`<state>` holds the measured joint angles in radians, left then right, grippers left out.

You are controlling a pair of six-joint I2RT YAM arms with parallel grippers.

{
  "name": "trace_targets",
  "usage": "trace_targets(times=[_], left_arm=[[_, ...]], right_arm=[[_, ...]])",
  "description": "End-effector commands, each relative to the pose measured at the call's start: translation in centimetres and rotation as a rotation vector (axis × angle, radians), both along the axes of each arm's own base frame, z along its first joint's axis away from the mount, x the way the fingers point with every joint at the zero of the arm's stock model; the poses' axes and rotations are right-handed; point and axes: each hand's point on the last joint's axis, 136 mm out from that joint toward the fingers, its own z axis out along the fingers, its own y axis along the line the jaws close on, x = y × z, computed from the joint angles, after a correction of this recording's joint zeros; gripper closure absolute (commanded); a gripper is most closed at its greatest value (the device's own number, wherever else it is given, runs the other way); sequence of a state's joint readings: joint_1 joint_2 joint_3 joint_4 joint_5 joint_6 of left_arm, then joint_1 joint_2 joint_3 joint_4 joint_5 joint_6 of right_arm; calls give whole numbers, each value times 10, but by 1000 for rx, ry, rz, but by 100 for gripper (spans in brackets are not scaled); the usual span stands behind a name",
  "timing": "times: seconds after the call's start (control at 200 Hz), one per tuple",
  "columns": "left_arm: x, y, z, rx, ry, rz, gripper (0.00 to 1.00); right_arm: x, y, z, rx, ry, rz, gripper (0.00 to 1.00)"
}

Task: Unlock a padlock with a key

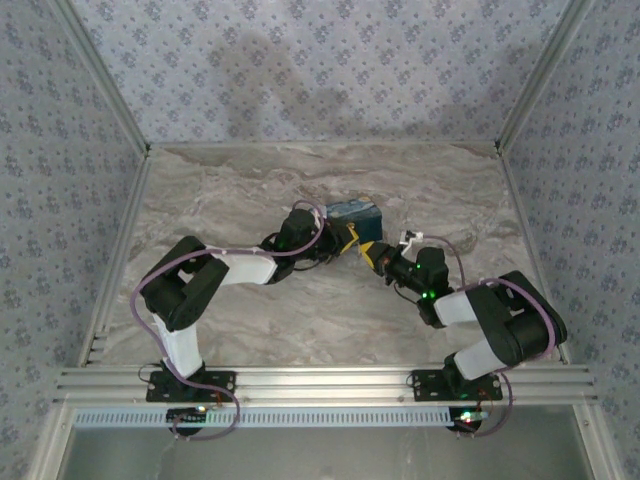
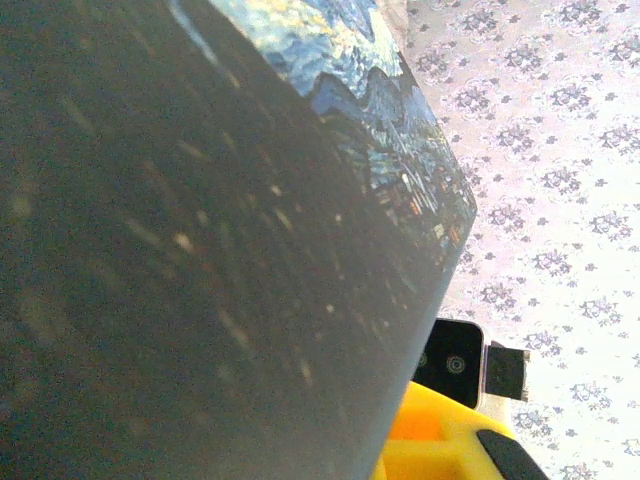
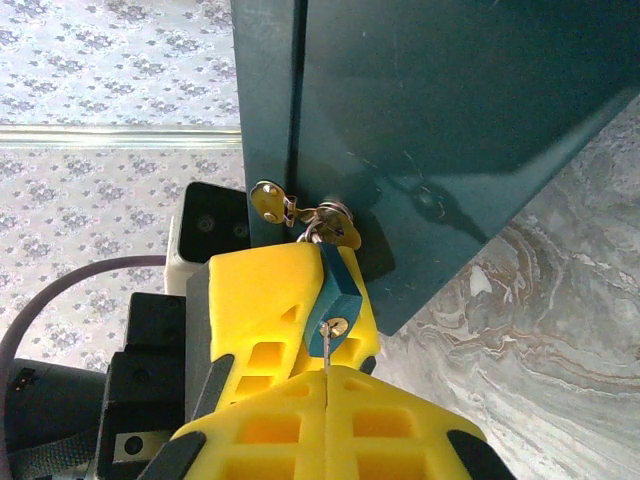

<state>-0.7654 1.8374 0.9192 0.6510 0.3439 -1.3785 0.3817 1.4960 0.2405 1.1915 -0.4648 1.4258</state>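
The small blue padlock hangs from the hasp on the dark teal box, keyhole facing my right wrist camera. My left gripper is shut on the padlock body, its yellow finger pressed along the lock's left side. My right gripper is shut on the key, whose thin blade meets the brass keyhole. In the top view the right gripper faces the left one just in front of the box.
The brass plates of the hasp show above the padlock. The box's dark side looms close to the left wrist camera, its night-sky print on top. Marble tabletop lies around, patterned walls behind.
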Motion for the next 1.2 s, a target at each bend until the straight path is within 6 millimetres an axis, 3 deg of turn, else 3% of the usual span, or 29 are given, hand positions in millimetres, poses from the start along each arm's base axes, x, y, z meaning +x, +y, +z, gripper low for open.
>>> trace_targets(times=[0.0, 0.295, 0.804, 0.984, 1.194], left_arm=[[-4, -7, 8, -43, -28, -31, 99], [-3, -7, 12, -55, -36, -28, 99], [-2, -4, 13, -62, -38, -34, 99], [-2, -2, 16, -69, -41, -45, 99], [-3, -4, 18, -76, -43, -59, 99]], right_arm=[[11, 1, 12, 23, -27, -9, 100], [13, -1, 3, 44, 6, -10, 100], [1, 14, 12, 57, -33, 118, 100], [-8, 10, 6, 48, -31, 151, 100], [-3, 4, 10, 48, -40, 146, 100]])
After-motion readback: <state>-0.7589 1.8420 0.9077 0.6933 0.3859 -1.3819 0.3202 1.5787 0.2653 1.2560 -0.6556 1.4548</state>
